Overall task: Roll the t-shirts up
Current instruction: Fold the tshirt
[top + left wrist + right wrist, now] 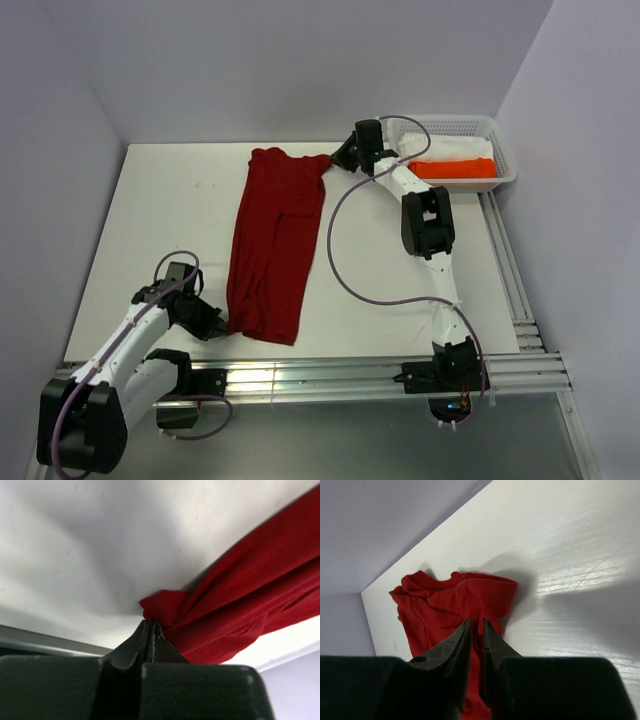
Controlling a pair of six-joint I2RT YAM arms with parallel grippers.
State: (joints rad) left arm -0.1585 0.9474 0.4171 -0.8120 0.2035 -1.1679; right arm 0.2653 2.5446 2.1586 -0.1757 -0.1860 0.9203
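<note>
The dark red t-shirt lies folded lengthwise as a long strip on the white table, running from the far edge toward the near edge. My left gripper is shut on its near left corner; the left wrist view shows the jaws closed on a bunched tip of red cloth. My right gripper is at the far right corner, its jaws pinched on a fold of the shirt. The bright orange t-shirt and the white t-shirt lie in the basket.
A white plastic basket stands at the table's far right corner. The white table is bounded by walls at the back and sides. Aluminium rails run along the near edge and the right side.
</note>
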